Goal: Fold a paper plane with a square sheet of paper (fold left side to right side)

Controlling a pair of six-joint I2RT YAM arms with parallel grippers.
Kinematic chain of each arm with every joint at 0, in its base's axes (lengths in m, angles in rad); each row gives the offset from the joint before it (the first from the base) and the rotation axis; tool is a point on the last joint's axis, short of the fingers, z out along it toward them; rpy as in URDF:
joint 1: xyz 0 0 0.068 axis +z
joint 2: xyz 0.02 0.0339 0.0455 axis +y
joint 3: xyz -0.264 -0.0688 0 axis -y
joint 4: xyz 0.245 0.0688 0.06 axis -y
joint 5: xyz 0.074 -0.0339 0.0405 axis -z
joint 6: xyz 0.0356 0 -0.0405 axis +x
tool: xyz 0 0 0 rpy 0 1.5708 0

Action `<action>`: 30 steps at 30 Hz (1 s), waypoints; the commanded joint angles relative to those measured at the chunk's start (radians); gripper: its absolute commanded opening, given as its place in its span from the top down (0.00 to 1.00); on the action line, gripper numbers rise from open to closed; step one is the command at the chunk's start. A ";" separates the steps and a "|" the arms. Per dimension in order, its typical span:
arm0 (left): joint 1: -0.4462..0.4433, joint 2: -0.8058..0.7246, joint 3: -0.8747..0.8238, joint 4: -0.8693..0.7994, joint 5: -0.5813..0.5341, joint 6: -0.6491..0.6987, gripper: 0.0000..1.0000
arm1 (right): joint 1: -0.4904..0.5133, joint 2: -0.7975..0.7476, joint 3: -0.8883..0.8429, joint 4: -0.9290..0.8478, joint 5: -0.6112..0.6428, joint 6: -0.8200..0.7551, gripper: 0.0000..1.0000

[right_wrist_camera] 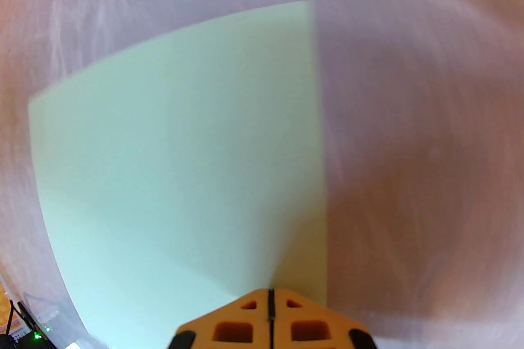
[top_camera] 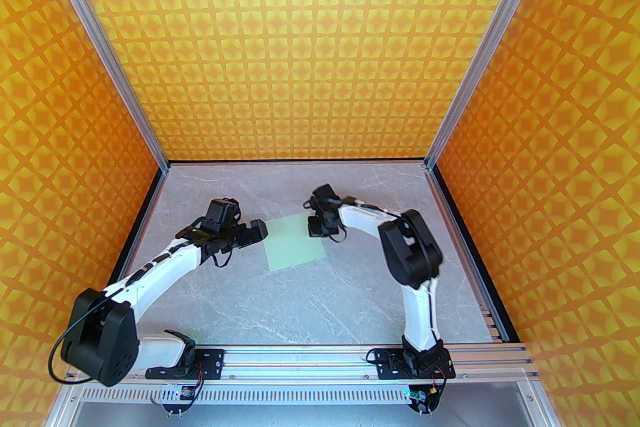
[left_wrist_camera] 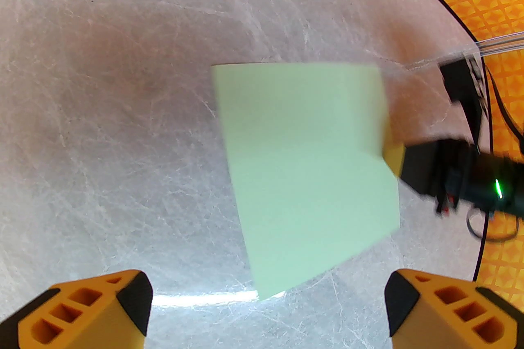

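Right gripper (right_wrist_camera: 270, 292): orange fingers pressed together with a thin dark seam between them, clamped on the right edge of the sheet, toward its far corner.
Right gripper contact: in the left wrist view one orange fingertip (left_wrist_camera: 394, 157) sits directly on that same edge.
Left gripper (left_wrist_camera: 266, 292): jaws spread wide and gripping nothing. It is just beside the sheet's left near corner, and that corner lies between the two orange fingers (left_wrist_camera: 102, 306) without touching either.
Task item: thin pale mint-green square sheet of paper (top_camera: 295, 245), a single layer with no sharp crease visible.
Sheet condition: a soft shaded ridge runs across the surface toward the right gripper's tips. Whether the clamped edge is raised off the surface cannot be told.
Paper plane: not yet formed, the sheet is still a plain square.
Arms: the two white and black arms reach in toward the sheet from either side, left arm on its left, right arm on its right.
Support: grey marbled table (top_camera: 300, 305) lies under the sheet and extends beyond it on all sides.
Surround: orange and yellow patterned walls (top_camera: 320, 39) stand well beyond the sheet's far edge and to both sides.
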 commanded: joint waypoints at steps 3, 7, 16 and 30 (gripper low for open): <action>-0.029 0.046 0.025 0.038 0.010 -0.022 0.01 | 0.062 -0.103 -0.133 0.081 -0.012 0.157 0.84; -0.043 0.067 0.001 0.120 0.014 -0.040 0.01 | 0.060 -0.155 -0.137 0.070 0.073 0.161 0.84; -0.049 0.221 0.057 0.202 0.057 -0.052 0.01 | 0.028 -0.105 -0.114 0.050 0.151 0.181 1.00; -0.073 0.377 0.130 0.161 0.062 -0.020 0.01 | 0.007 -0.038 -0.109 0.070 0.088 0.157 1.00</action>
